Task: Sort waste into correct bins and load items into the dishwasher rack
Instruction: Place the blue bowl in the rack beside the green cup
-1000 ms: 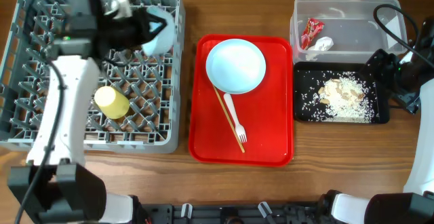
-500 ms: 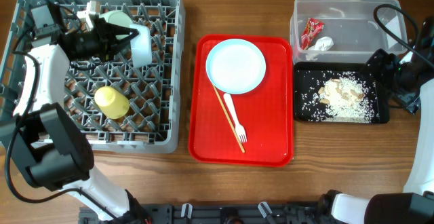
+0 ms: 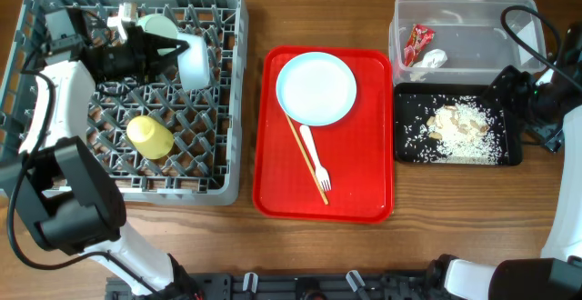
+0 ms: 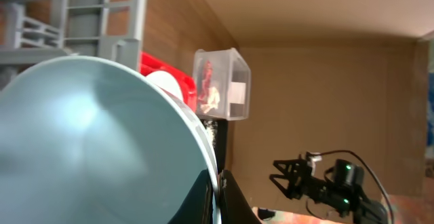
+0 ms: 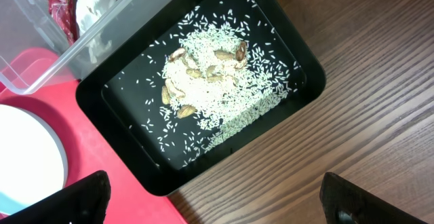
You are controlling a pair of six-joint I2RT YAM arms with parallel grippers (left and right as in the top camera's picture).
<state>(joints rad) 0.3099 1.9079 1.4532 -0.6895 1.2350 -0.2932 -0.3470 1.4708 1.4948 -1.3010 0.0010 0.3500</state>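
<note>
My left gripper point(image 3: 173, 50) is shut on the rim of the small pale-blue bowl point(image 3: 194, 64), holding it on edge inside the grey dishwasher rack point(image 3: 232, 91). In the left wrist view the bowl point(image 4: 88, 142) fills the left side and my fingers point(image 4: 218, 193) pinch its rim. A pale-green bowl point(image 3: 160, 25) and a yellow cup point(image 3: 150, 136) are in the rack. The pale-blue plate point(image 3: 316, 86), white fork point(image 3: 314, 159) and wooden stick point(image 3: 309, 164) lie on the red tray point(image 3: 273, 191). My right gripper point(image 5: 217, 200) is open and empty over the table beside the black tray point(image 5: 312, 81).
The clear tub point(image 3: 464, 14) at the back right holds the red wrapper point(image 3: 418, 43) and white tissue point(image 3: 434, 59). The black tray point(image 3: 400, 155) in front of it holds rice scraps point(image 3: 459, 125). My right arm point(image 3: 526, 105) hangs at the tray's right edge.
Since one second ago my left arm has swung left and down, carrying the pale-blue bowl a little left into the rack. Over the last half second it barely moved. The right arm is still.
</note>
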